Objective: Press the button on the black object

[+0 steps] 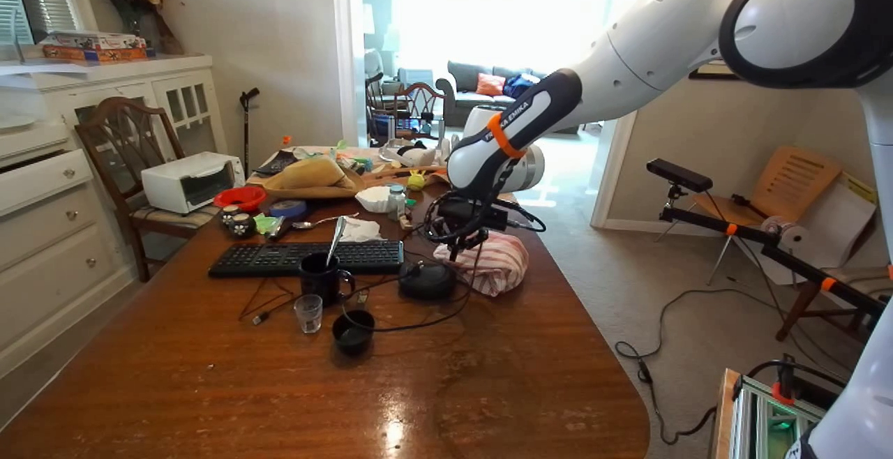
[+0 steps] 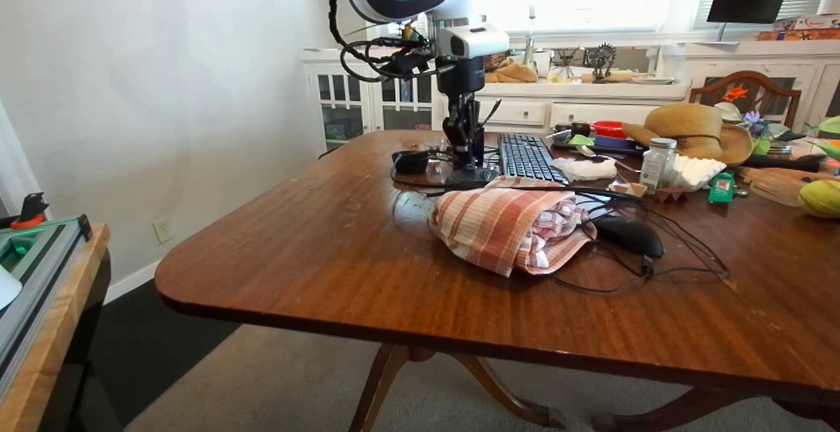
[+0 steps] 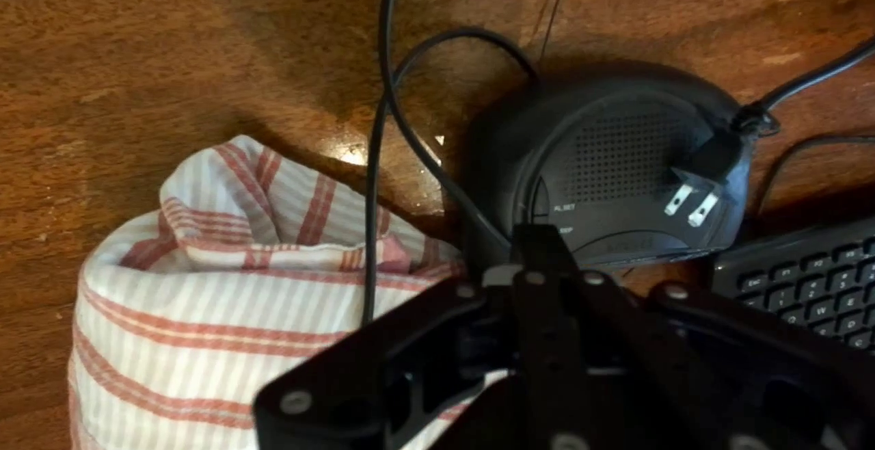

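Observation:
The black object (image 3: 608, 163) is a squat rounded device with a dotted grille and small edge buttons with white labels. It sits on the table, and shows in both exterior views (image 1: 427, 283) (image 2: 471, 176). A black power plug (image 3: 714, 159) with two prongs lies on top of it. My gripper (image 3: 543, 238) is shut and empty, pointing down. In the wrist view its fingertips overlap the device's edge beside the labelled buttons and hide part of it. In both exterior views the gripper (image 1: 453, 255) (image 2: 469, 163) is right at the device; I cannot tell whether it touches.
A striped cloth (image 3: 225, 340) lies beside the device. A black keyboard (image 1: 258, 260) is on the other side. A black mug (image 1: 319, 286) with a spoon, a clear glass (image 1: 308, 316) and a small black bowl (image 1: 352, 339) stand near. Loose cables (image 3: 383, 163) run around the device.

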